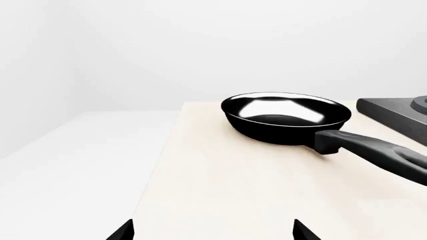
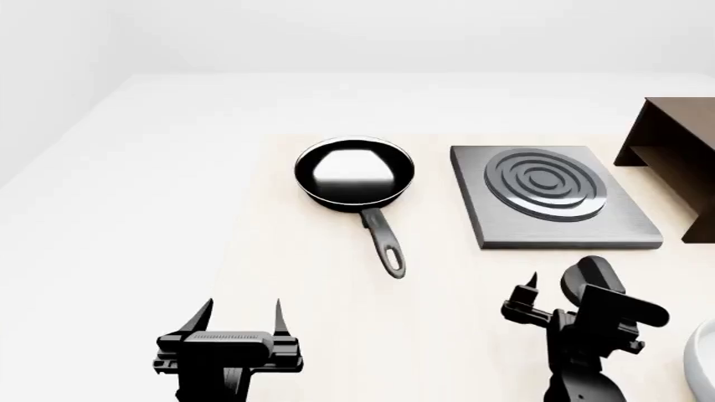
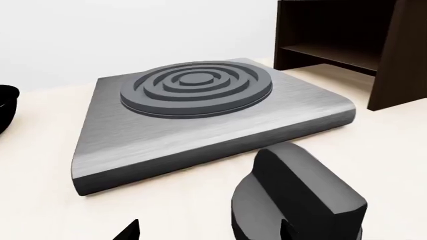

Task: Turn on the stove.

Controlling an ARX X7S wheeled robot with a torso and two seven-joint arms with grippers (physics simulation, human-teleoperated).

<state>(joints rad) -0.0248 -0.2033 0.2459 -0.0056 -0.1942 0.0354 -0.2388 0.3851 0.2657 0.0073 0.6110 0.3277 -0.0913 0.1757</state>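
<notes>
The right gripper [image 2: 550,293] has its fingers spread short of the black knob [image 3: 297,197], just in front of the grey stove [image 2: 553,197]. The left gripper [image 2: 238,316] hovers open over bare table [image 2: 313,335], near the frying pan [image 2: 355,174].

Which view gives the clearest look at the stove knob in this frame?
The right wrist view: the knob fills the foreground in front of the stove, its raised grip ridge plain. The head view shows it small, near the right gripper. The left wrist view shows only a stove corner, no knob.
</notes>
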